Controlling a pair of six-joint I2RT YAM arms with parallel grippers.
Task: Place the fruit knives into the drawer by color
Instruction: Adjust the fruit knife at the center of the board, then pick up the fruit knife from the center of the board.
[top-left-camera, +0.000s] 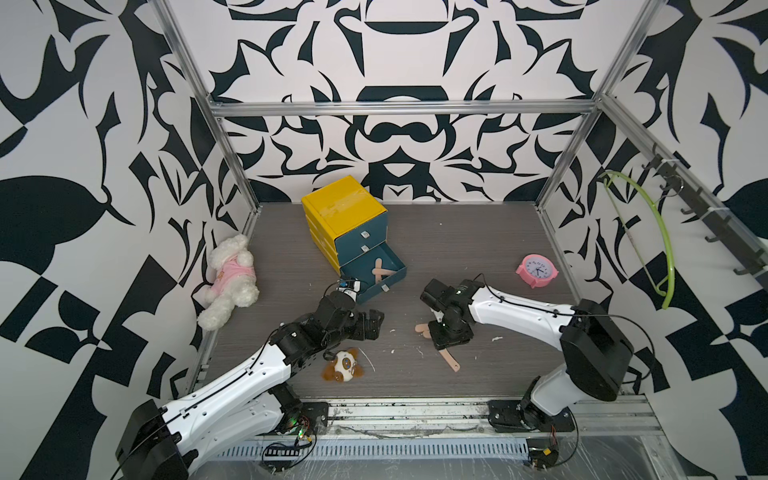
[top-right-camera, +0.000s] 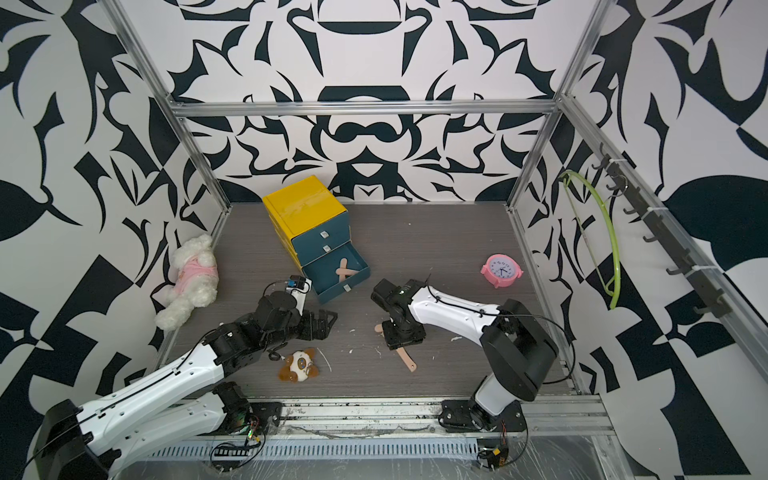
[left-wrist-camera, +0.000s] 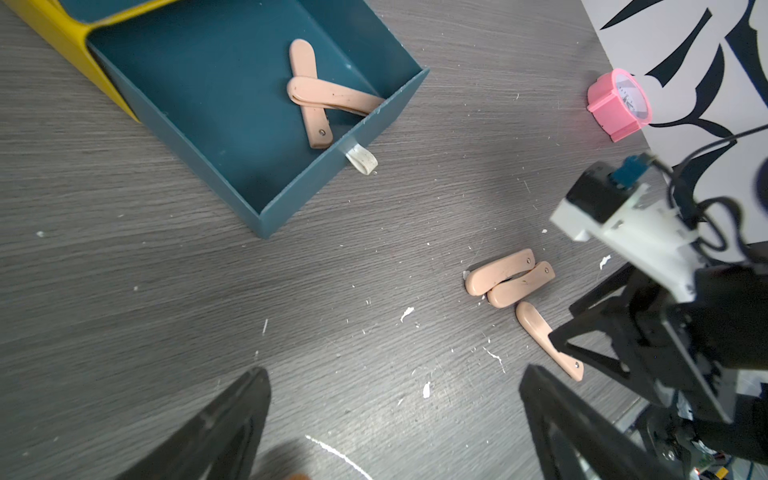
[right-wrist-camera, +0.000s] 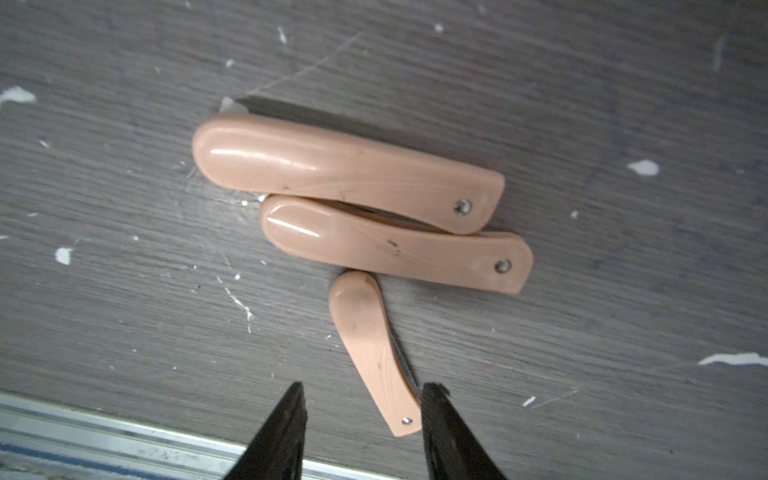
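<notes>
Pick step. Right gripper straddles peach knife, jaws apart, one finger possibly touching. Left gripper wide open, empty. Next: close, lift, carry to drawer.

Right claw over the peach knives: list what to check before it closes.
1. Target peach knife between the right claw fingers: ok. Its pivot end sits in the gap, though off centre and close to one finger.
2. Right claw wide enough: ok, open around the knife.
3. Two neighbouring peach knives outside the claw: ok. Whether the nearer one touches the target's rounded tip: cannot tell.
4. Bottom drawer pulled out: ok.
5. Colour match: ok, the crossed peach knives already lie inside.
6. Left claw open and empty: ok. Clear of the path to the drawer: cannot tell.
</notes>
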